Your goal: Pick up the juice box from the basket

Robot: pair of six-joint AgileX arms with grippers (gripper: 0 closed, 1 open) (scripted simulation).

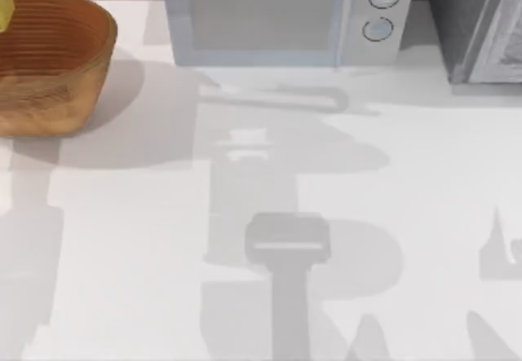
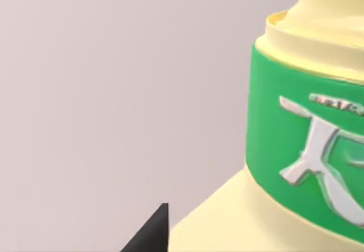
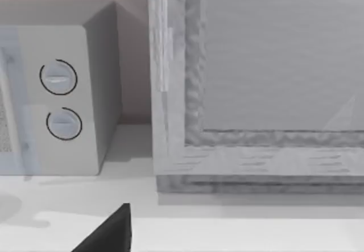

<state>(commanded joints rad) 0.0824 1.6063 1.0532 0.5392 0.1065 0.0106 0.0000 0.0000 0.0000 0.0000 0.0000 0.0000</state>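
The juice box [image 2: 267, 218] sits very close to the left wrist camera. Its pale yellow shoulder, green neck band with a white printed mark, and the lower part of the neck stand against plain wall, not against woven coils. From above, a thin strip of the same pale yellow [image 1: 4, 11] shows at the table's far left corner, over the rim of the basket [image 1: 49, 68] and cut off by the picture's left border.

I judge from this that the carton is raised above the basket's rim, or nearly so. The pick-up would then be largely done, leaving only a clear lift away from the basket. I can't confirm that the carton's base is free of the bowl, because its lower part is out of view.

A dark tip of the left gripper [image 2: 151, 235] lies right against the carton's lower edge, which fits a grasp. Whether the gripper is clenched on the carton or released cannot be told.

The round orange-brown basket rests on the white table [image 1: 408, 173] at its far left corner, and no other contents can be seen in it. A microwave [image 1: 285, 15] stands along the back edge near the middle, and a grey cabinet [image 1: 481, 23] stands at the back right corner.

The right gripper [image 3: 108, 235] hovers over the table, facing the microwave's dials and the cabinet. It is idle and well apart from the basket, and its state cannot be told either.
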